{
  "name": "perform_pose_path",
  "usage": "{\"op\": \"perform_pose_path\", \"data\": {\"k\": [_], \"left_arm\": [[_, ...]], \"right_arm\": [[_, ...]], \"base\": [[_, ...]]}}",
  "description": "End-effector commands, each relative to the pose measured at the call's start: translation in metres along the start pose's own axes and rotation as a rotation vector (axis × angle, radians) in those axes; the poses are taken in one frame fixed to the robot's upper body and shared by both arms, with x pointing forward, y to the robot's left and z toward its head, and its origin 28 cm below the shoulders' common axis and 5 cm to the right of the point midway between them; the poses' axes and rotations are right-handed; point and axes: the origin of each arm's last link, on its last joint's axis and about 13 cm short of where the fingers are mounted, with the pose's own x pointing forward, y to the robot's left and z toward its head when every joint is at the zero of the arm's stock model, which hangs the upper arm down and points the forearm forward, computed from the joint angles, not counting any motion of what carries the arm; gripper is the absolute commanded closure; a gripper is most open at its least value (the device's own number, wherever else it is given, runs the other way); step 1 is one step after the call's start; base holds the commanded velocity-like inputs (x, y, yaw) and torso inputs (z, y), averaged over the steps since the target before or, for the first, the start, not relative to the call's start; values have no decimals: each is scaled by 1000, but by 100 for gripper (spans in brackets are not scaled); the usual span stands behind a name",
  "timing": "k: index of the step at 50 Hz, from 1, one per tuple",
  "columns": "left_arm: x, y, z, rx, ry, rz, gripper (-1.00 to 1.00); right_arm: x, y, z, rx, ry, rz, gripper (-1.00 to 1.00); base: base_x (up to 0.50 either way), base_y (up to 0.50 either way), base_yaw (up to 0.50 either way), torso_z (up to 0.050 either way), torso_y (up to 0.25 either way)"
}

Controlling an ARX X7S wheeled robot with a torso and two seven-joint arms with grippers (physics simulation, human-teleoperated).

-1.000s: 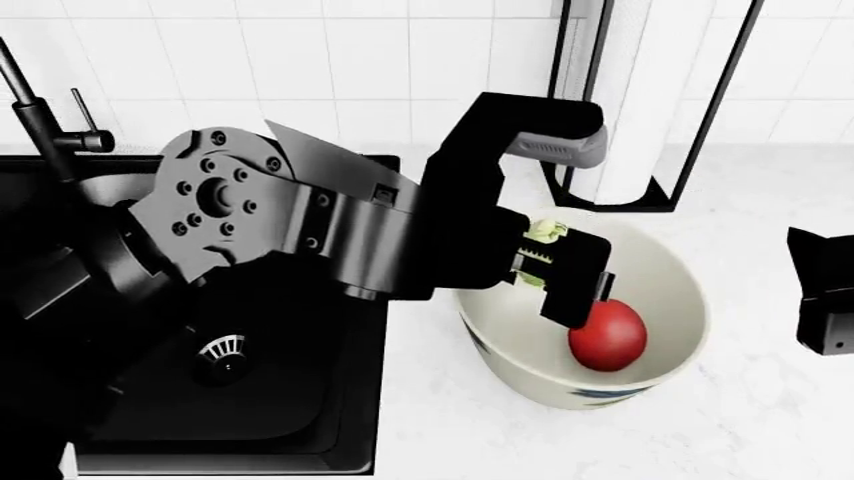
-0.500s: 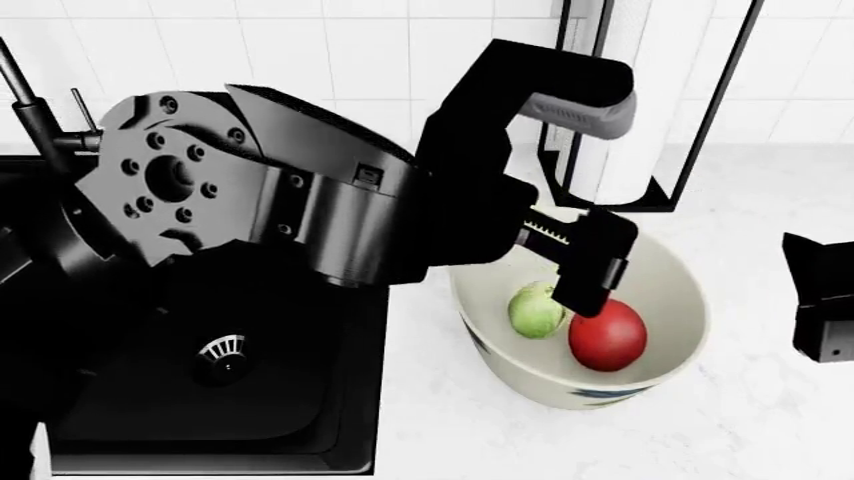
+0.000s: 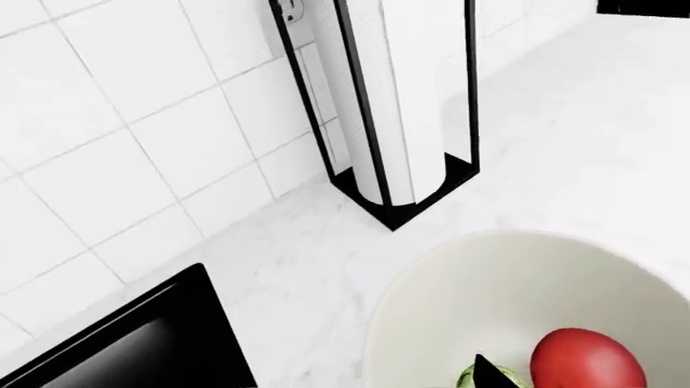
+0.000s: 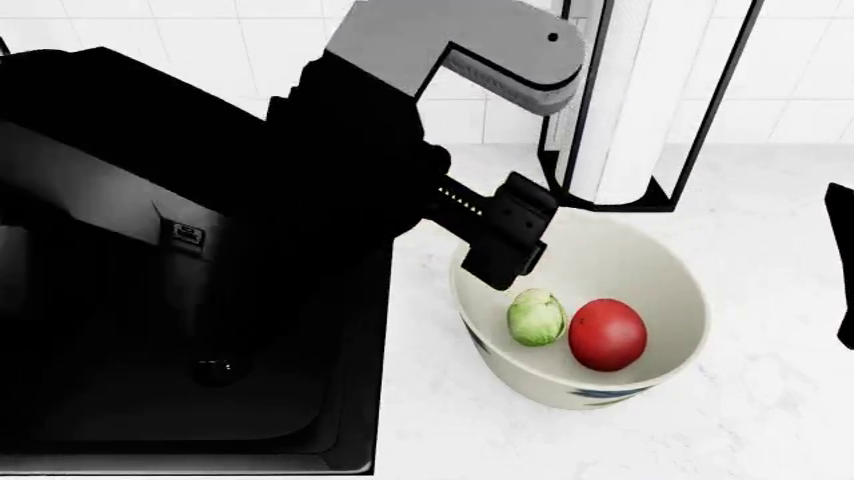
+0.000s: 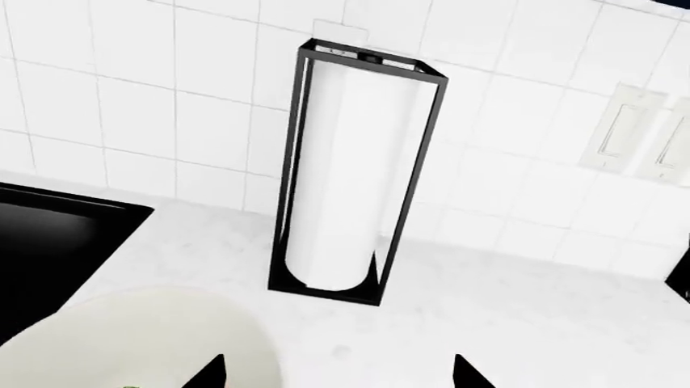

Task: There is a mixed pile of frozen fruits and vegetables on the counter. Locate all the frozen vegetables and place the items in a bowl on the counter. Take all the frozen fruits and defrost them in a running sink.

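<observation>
A white bowl (image 4: pixel 667 275) stands on the counter right of the sink. In it lie a green sprout-like vegetable (image 4: pixel 537 317) and a red tomato (image 4: pixel 607 334), side by side. My left gripper (image 4: pixel 510 242) hangs open and empty just above the bowl's back-left rim. In the left wrist view one black fingertip (image 3: pixel 493 375) covers part of the green vegetable (image 3: pixel 470 378), beside the tomato (image 3: pixel 587 360) in the bowl (image 3: pixel 496 283). My right gripper (image 5: pixel 339 377) is open and empty over the counter beside the bowl (image 5: pixel 140 339); only its edge (image 4: pixel 843 270) shows in the head view.
A black sink (image 4: pixel 267 400) lies left of the bowl, mostly hidden by my left arm. A black-framed paper towel holder (image 4: pixel 627 100) stands against the tiled wall behind the bowl, also in the right wrist view (image 5: pixel 356 170). A wall switch (image 5: pixel 636 133) is on the tiles.
My left gripper opened and the green vegetable dropped into the bowl beside the tomato. The left arm then rose and drew back to the left. The right gripper slid further right.
</observation>
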Motion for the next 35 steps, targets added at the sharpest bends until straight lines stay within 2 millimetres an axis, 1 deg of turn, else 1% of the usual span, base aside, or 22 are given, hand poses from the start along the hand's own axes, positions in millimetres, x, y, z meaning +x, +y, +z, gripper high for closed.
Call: {"op": "perform_pose_path", "data": {"k": [1,6,10,15,25,32,35], "left_arm": [[-50,2,2,71,-136,196,-100],[-71,8,0,71,-182,276,-100],[-83,9,-3,74,-218,310,-100],[-91,13,-15,68,-257,356,-100],[-120,13,-37,54,-372,454,-100],[-139,6,-54,31,-483,454,-100],[-146,5,-60,11,-539,480,-100]], "right_arm": [[-13,10,3,-30,-102,44,-100],[-16,16,4,-62,-135,62,-100],[-19,20,5,-68,-170,75,-100],[-21,26,5,-75,-213,97,-100],[-22,33,1,-63,-279,121,-100],[-22,35,-2,-36,-334,132,-100],[-23,37,-5,-33,-350,160,-100]], "base": [[0,0,0,0,0],[0,0,0,0,0],[0,0,0,0,0],[0,0,0,0,0],[0,0,0,0,0],[0,0,0,0,0],[0,0,0,0,0]]}}
